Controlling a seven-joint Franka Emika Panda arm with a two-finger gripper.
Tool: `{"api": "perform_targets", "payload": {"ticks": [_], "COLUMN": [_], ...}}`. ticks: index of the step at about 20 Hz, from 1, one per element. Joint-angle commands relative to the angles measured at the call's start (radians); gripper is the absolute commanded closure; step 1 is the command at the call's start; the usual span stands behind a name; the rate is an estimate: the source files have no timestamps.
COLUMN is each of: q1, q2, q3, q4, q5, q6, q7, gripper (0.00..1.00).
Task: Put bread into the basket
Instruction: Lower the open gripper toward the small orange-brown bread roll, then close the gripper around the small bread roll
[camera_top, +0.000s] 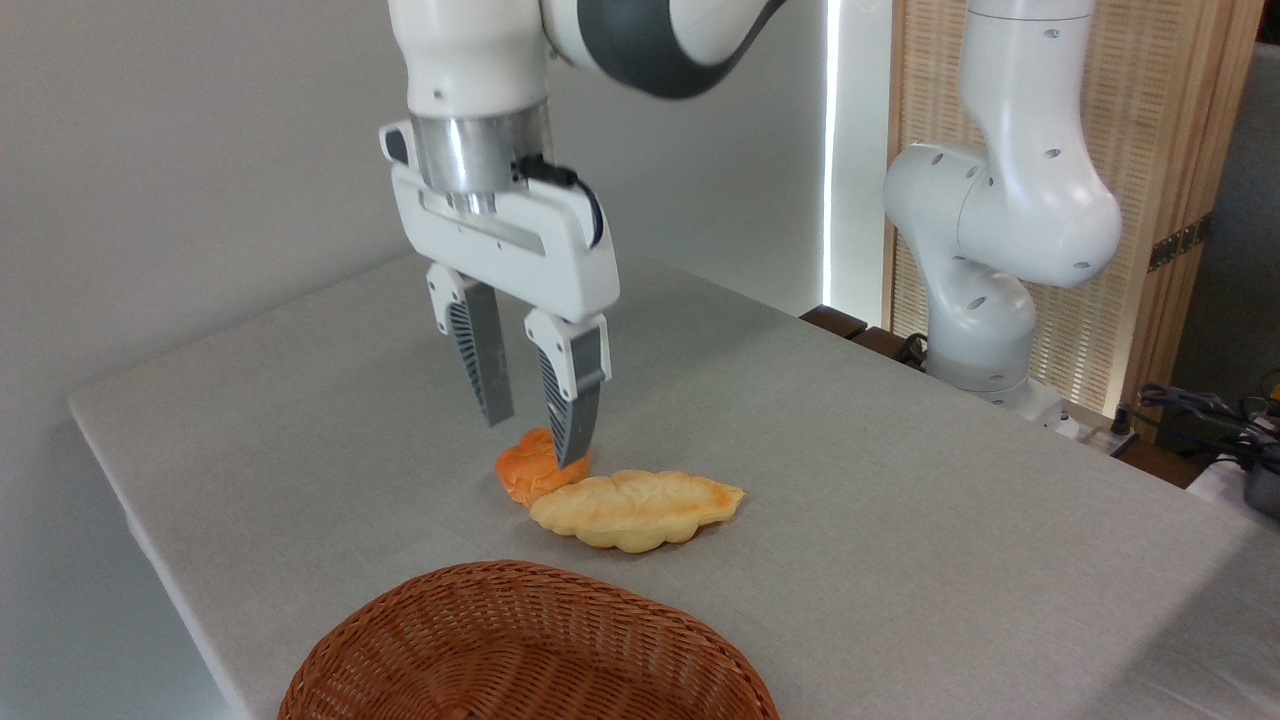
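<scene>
Jaws released, pointing down, spread with a clear gap between the two grey ribbed fingers (572, 400). Gripper (535, 440) hovers well above the bread (527, 470): right finger tip overlaps the bun's top-right edge in this view, without touching it; left finger tip appears just above and left of it. Nothing gripped. Bread is an orange bun lying on the bench (900, 520), near its middle, touching or just beside the left end of a flat pale-yellow loaf (640, 508) that lies in front and to the right. Basket (520, 650), reddish-brown wicker, at the bench's near edge, cut off by the frame bottom, apart from both bread pieces; the visible inside holds nothing. Arm base (1000, 240) stands at the far right.
</scene>
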Motion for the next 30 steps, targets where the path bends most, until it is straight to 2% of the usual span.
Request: {"api": "perform_targets", "payload": {"ticks": [1,3,4,6,10,17,19,29,30], "q1": [-0.037,-0.041,-0.047,-0.067,-0.107,-0.126,-0.144,-0.178,-0.179], "q2": [-0.025,-0.022,-0.022,-0.017,0.001,0.049,0.059,0.066,0.064], "q3": [0.005,0.005,0.005,0.005,0.005,0.003,0.003,0.003,0.003], "q4": [-0.127,-0.152,-0.155,-0.168,-0.195,-0.198,-0.198,-0.192,-0.192], "q5": [-0.018,-0.035,-0.073,-0.118,-0.122,-0.125,-0.125,-0.125,-0.125], "q6": [0.060,0.091,0.095,0.100,0.147,0.166,0.167,0.167,0.167], "q7": [0.002,0.001,0.002,0.002,0.001,-0.002,-0.004,-0.010,-0.008], "gripper": [0.00,0.00,0.00,0.00,0.00,0.00,0.00,0.00,0.04]}}
